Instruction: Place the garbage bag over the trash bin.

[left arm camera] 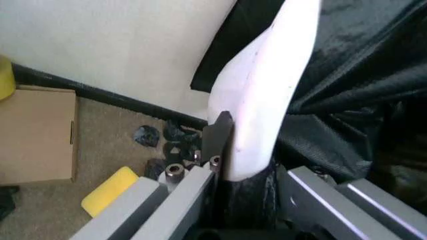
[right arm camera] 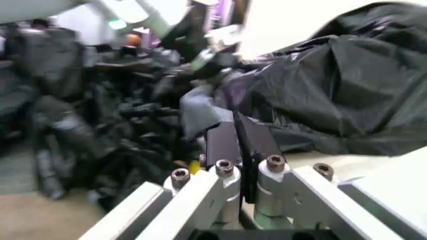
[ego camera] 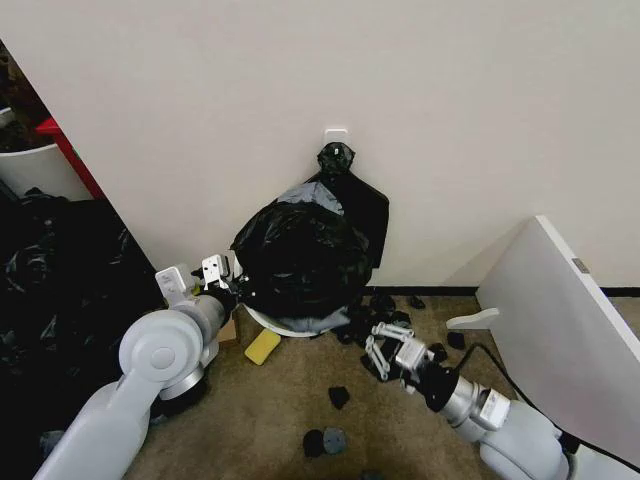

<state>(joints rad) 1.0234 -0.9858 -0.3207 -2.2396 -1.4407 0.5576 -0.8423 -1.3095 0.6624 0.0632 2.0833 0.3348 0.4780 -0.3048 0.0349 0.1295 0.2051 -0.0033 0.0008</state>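
**Inspector A:** Standing against the wall on the carpet, the trash bin (ego camera: 275, 322) has the garbage bag (ego camera: 300, 255) billowed over its top; from the head view a pale arc of rim shows below the black plastic. The left end effector (ego camera: 222, 277) sits at the bin's left edge.

**Inspector B:** The left wrist view adds the contact: the bin's white wall (left arm camera: 263, 95) stands between the fingers, a dark finger pad (left arm camera: 217, 135) against its outer face, with bag plastic (left arm camera: 360, 85) on the other side. Clenched on the bin's edge, bag included.

**Inspector A:** And the right end effector (ego camera: 383, 350)?

**Inspector B:** Low at the bin's front right, apart from it. Its wrist view shows the two dark pads (right arm camera: 223, 142) pressed together, nothing between them — clenched, holding nothing.

**Inspector A:** Room to move?

**Inspector B:** Tight. A flat black sheet (ego camera: 355, 205) hangs on the wall behind, a heap of black plastic (ego camera: 50, 290) lies left, a white panel (ego camera: 560, 300) leans right. A cardboard box (left arm camera: 37, 135), a yellow sponge (ego camera: 262, 346) and black scraps (ego camera: 338, 396) litter the carpet.
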